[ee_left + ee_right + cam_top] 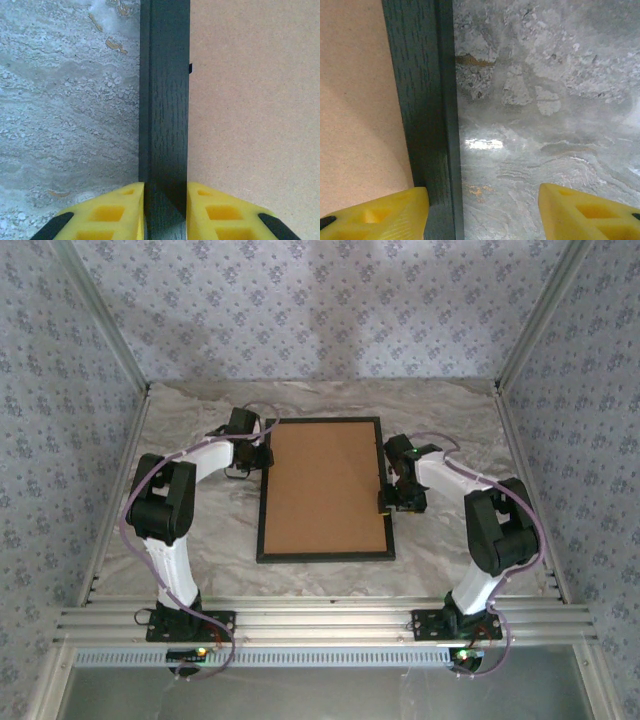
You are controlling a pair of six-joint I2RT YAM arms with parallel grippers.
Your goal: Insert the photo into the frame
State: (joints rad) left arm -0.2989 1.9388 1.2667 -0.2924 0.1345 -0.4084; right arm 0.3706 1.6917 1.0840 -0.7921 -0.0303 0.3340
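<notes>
Marbled grey tabletop (205, 540) carried everything. Black frame (325, 554) lay flat at centre, with a brown backing board (325, 485) filling it. Right jaws stood part open astride the right rail, one yellow finger (380, 215) over the board and the other out over bare marble, gripping nothing. Farther back, left jaws were clamped on the left rail near the far corner, fingers (107, 217) against both its sides. Patterned walls (320, 300) stood behind.
</notes>
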